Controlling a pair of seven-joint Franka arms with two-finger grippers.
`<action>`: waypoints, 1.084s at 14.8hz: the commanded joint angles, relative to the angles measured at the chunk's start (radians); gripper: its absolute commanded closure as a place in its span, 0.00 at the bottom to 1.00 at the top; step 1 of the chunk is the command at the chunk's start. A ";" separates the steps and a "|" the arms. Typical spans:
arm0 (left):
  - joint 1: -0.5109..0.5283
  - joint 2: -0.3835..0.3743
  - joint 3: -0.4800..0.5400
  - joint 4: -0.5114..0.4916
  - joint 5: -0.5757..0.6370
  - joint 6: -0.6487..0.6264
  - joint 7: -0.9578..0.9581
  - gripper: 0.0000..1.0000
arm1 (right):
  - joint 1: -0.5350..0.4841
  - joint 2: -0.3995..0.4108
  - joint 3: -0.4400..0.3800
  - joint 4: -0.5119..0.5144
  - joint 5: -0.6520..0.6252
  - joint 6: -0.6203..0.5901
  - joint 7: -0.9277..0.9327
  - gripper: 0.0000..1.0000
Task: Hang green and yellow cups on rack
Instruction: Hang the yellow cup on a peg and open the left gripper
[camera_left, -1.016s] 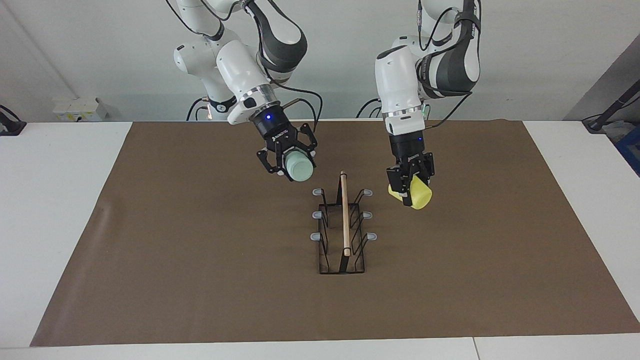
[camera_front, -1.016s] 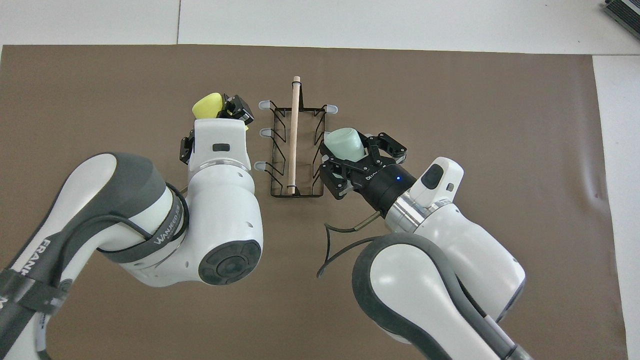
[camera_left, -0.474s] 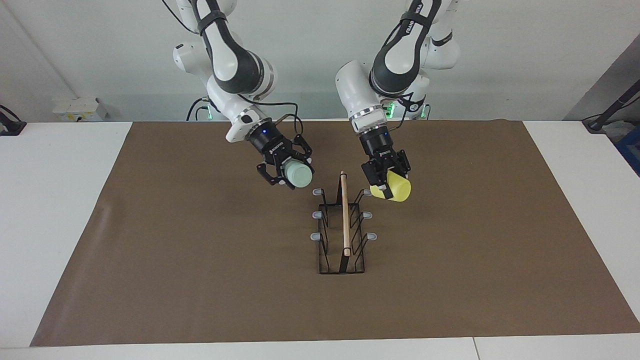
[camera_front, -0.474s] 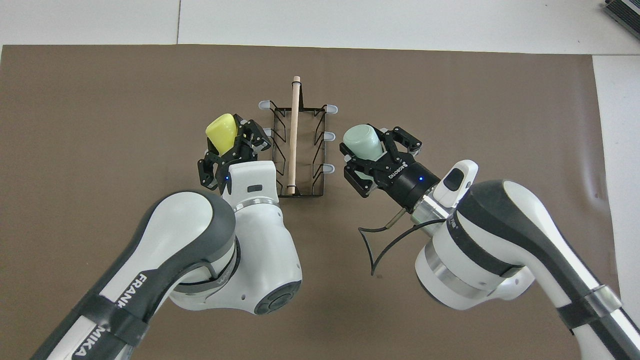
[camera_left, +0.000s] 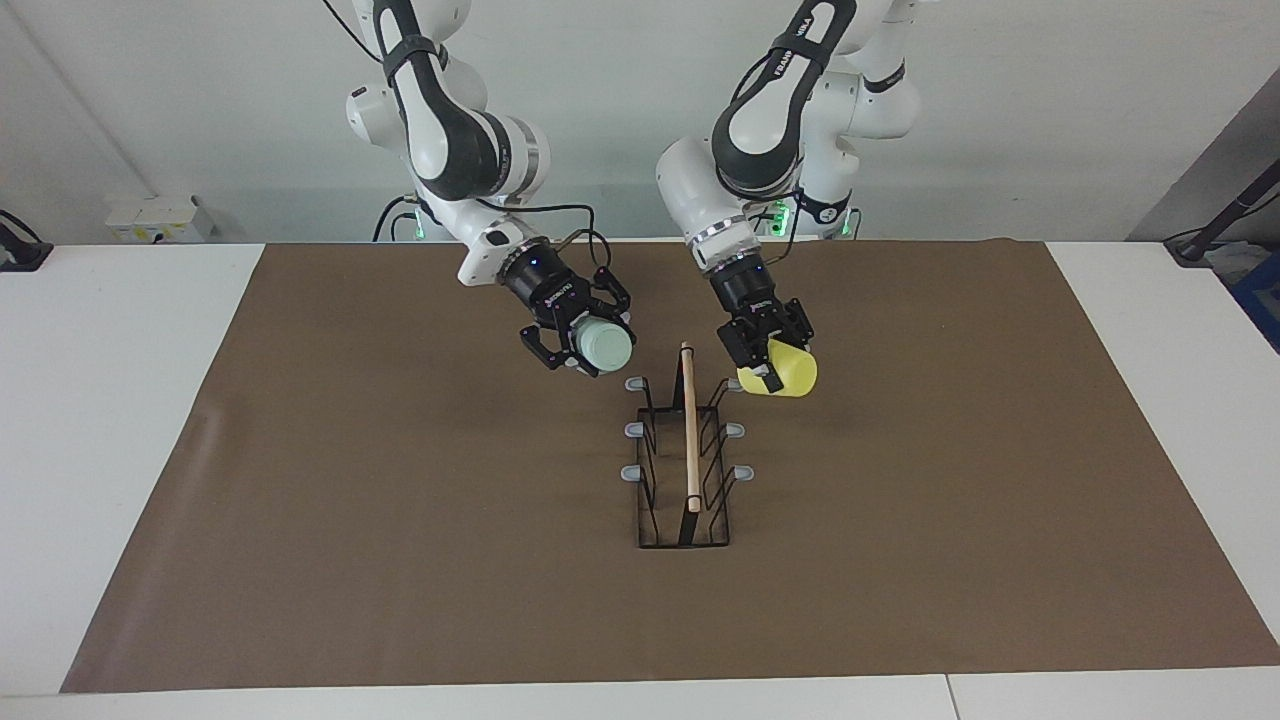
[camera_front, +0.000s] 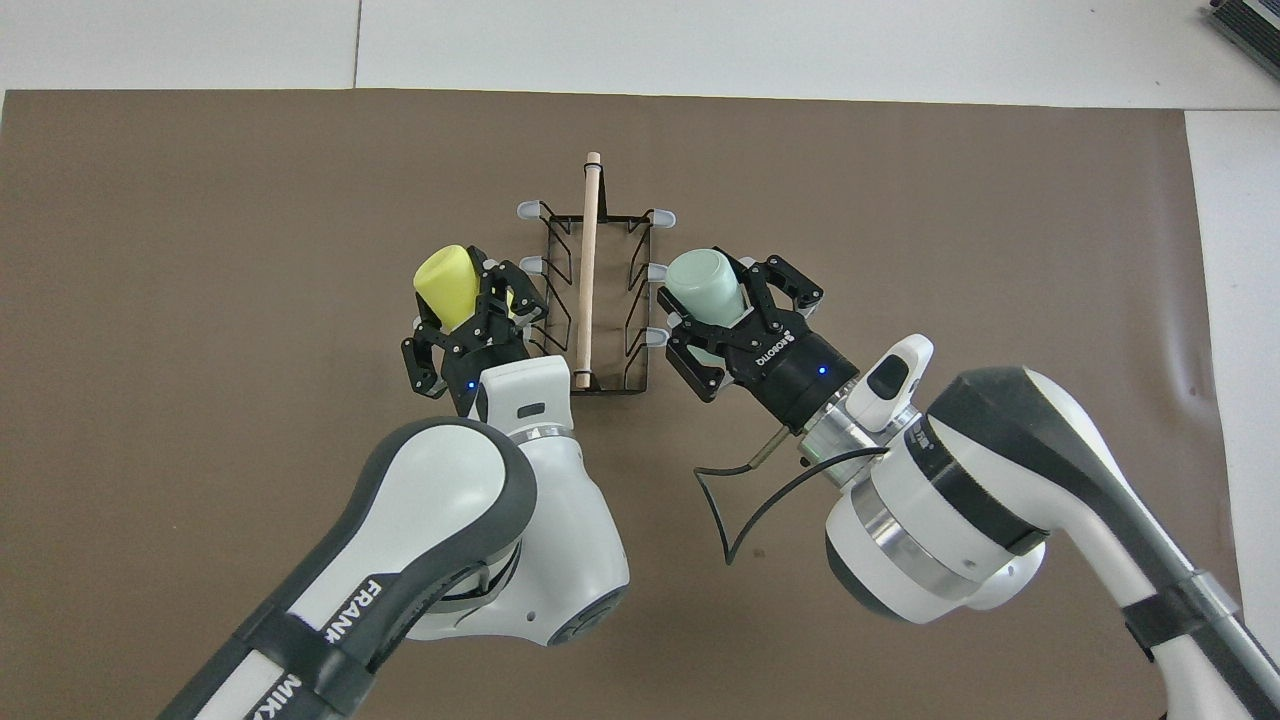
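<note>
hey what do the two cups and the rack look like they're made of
Green cup and yellow cup: probably plastic, given their matte, opaque, even colour. Rack: thin black wire frame, likely coated metal; top rod looks like pale unfinished wood; grey peg tips may be rubber or plastic.

2 white arms with dark grey joints, black pincers, blue lights, loose black cables
</note>
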 joint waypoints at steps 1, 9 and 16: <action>-0.025 0.088 -0.031 0.032 0.076 -0.122 -0.050 1.00 | -0.018 0.010 0.001 -0.022 0.042 -0.065 -0.046 1.00; -0.042 0.106 -0.089 -0.004 0.101 -0.127 -0.053 0.99 | -0.032 0.051 0.001 -0.029 0.087 -0.191 -0.044 1.00; -0.019 0.059 -0.100 0.005 -0.006 -0.106 -0.030 0.00 | -0.035 0.057 0.001 -0.086 0.174 -0.334 -0.044 1.00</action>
